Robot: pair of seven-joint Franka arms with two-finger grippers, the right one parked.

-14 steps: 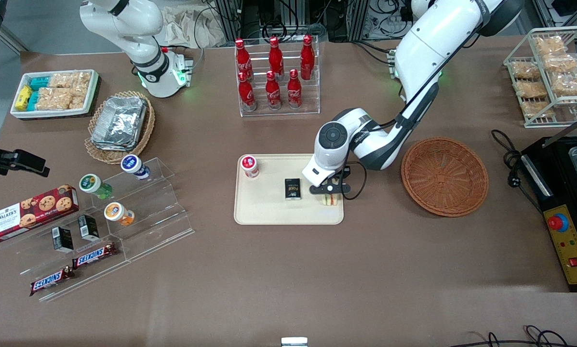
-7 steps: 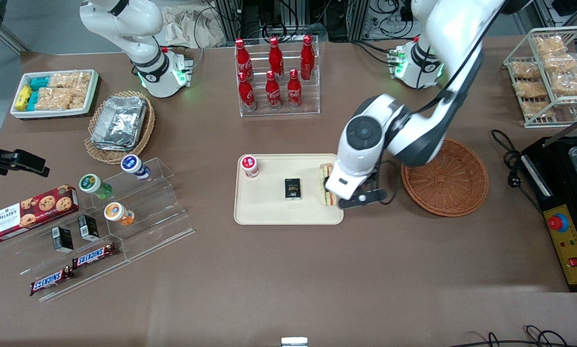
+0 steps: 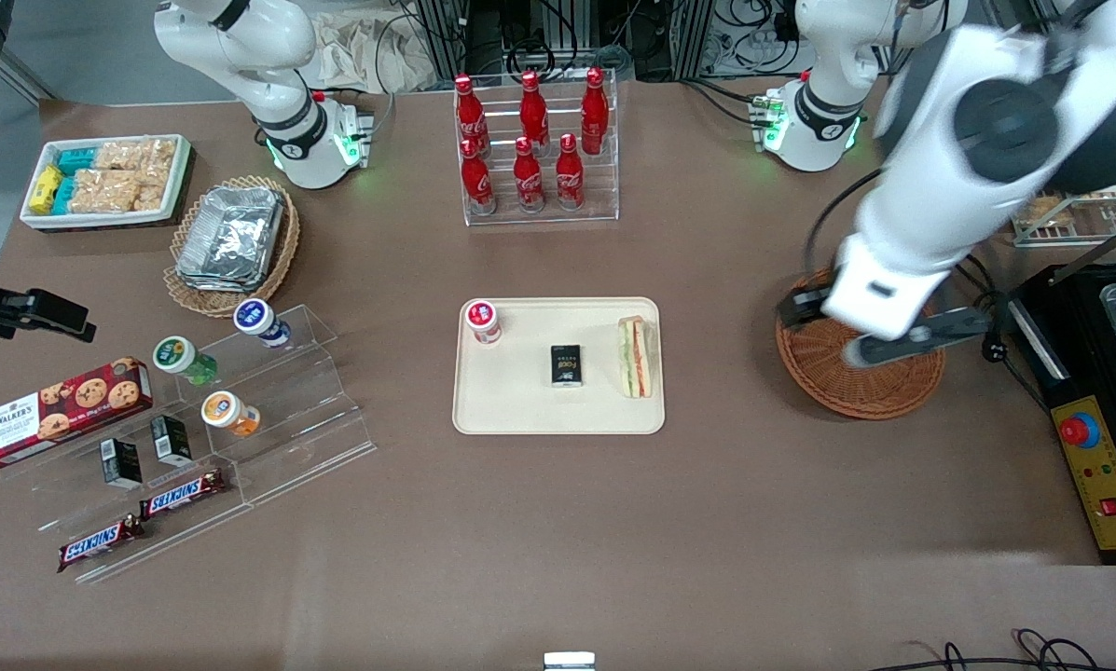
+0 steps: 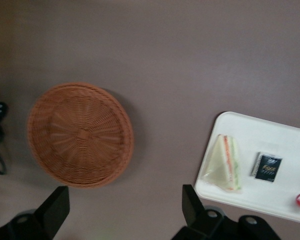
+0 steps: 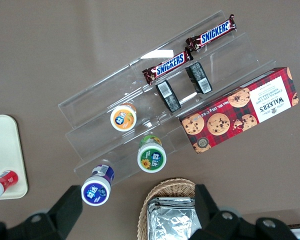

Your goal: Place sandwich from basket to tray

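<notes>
sandwich (image 3: 636,357): laid flat on the tray (image 3: 520,410), at the edge nearest the basket — nothing's gripping it
basket (image 3: 870,387): sat on the tabletop (image 3: 558,522) just beside the tray
gripper (image 3: 879,340): held above the basket, jaws spread apart — nothing held

Gripper (image 3: 879,349) high above basket (image 3: 847,391)

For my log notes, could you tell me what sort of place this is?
Probably a lab mock-up of a snack shop: red cola bottles in a clear rack, chocolate bars on clear acrylic steps, cabling. The open tool hangs above the reddish-brown wicker basket.
</notes>
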